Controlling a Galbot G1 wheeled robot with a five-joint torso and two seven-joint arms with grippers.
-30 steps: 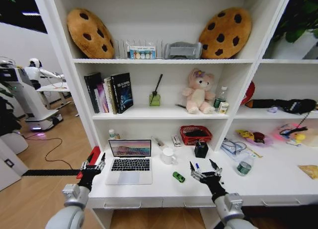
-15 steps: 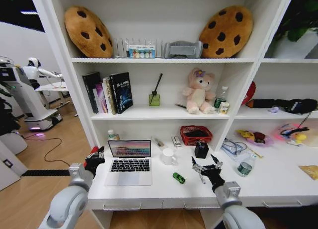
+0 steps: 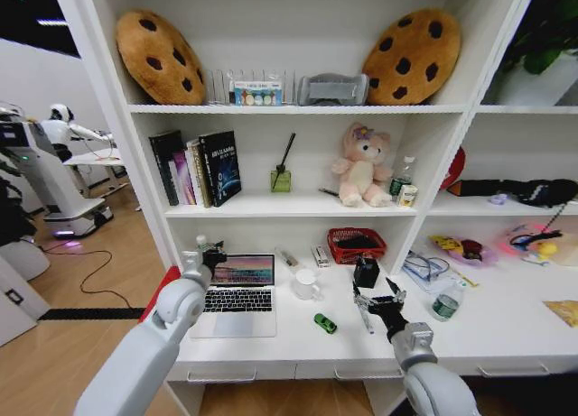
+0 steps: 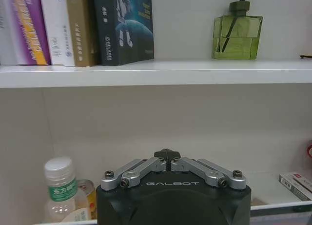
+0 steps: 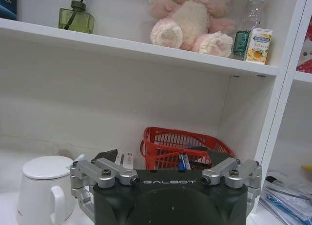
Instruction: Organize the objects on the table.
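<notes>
- The left gripper (image 3: 213, 255), closed and empty, hovered at the laptop (image 3: 237, 292) lid's left top corner on the counter (image 3: 506, 330).
- The right gripper (image 3: 383, 300) hung spread over the pens (image 3: 364, 315).
- Likely step: shutting the laptop; the next move calls for pressing the lid down.

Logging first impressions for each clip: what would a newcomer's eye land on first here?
Probably the two round cookie cushions leaning at either end of the top shelf, and the pink plush bear sitting on the middle shelf. Below, the open laptop stands on the white desk, with the left claw raised at its screen's upper left corner. The right claw, open, hovers near the pens, in front of the black holder.
</notes>
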